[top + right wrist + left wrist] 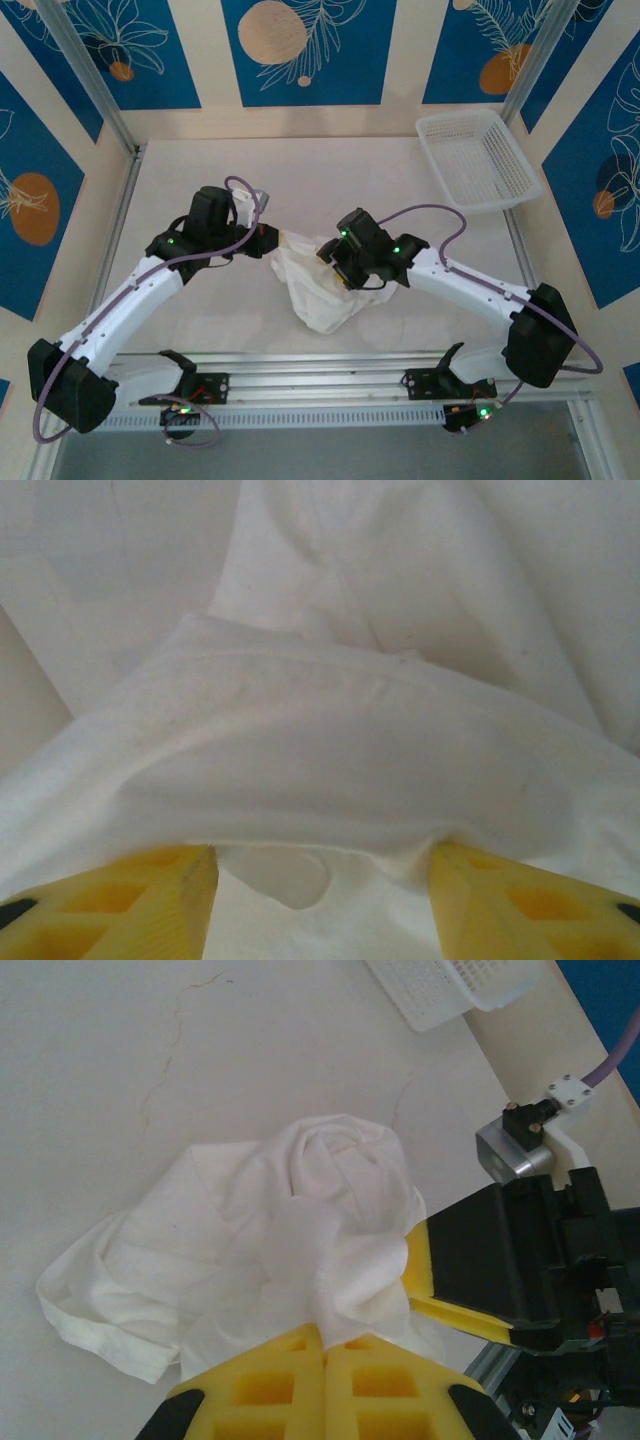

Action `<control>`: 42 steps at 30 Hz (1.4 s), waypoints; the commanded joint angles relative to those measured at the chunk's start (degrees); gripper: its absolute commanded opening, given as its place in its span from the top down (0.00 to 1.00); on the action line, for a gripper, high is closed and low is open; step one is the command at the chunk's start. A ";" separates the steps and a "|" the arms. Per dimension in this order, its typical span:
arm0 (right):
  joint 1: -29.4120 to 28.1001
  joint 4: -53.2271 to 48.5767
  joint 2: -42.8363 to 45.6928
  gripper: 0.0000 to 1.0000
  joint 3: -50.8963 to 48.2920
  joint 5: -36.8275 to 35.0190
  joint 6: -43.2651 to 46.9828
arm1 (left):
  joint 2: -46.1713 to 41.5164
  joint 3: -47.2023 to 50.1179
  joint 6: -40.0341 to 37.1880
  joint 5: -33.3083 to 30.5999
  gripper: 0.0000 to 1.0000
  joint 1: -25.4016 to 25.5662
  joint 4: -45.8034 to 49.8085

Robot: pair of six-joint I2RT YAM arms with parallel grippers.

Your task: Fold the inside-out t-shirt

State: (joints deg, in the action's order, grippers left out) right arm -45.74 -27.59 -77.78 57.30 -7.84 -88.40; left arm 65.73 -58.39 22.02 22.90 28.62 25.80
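The white t-shirt (322, 298) lies bunched in a loose heap near the middle of the table (330, 170), between the two grippers and well apart from the mesh basket (478, 160) at the far right corner; in the top view the heap narrows toward the near edge, and its upper part spreads left and right toward each hand; the left gripper (272, 241) meets the shirt's upper left corner, and the right gripper (336, 268) sits over the upper right part of the heap; in the left wrist view the left gripper (325, 1338) has its yellow fingers pressed together with a fold of the t-shirt (230, 1230) pinched between them, so the cloth runs straight out from the tips and piles up just ahead, twisted and crumpled on the table; the right gripper (436, 1278) shows at the right of that view, touching the heap's edge, with the basket (450, 990) far beyond; in the right wrist view the right gripper (320, 852) has its fingers (130, 900) spread well apart, and a hemmed edge of the t-shirt (330, 740) stretches across the gap just above both tips; the cloth touches them but is not squeezed between them, and more folds rise behind it.
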 commanded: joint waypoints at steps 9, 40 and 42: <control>-0.93 -3.42 -2.31 0.75 3.28 1.43 -3.14 | -0.80 0.39 -0.96 0.12 1.00 -0.32 -0.54; 16.88 6.01 36.20 1.00 -19.92 19.99 26.93 | 1.85 -1.91 -2.53 8.41 1.00 -8.45 1.24; 15.83 2.63 35.35 1.00 -17.81 20.13 29.96 | 2.21 -1.81 -2.66 7.17 1.00 -8.49 1.70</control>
State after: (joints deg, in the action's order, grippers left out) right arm -28.95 -24.25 -41.47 37.78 7.18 -66.76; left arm 67.18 -58.78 20.03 26.63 20.58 28.75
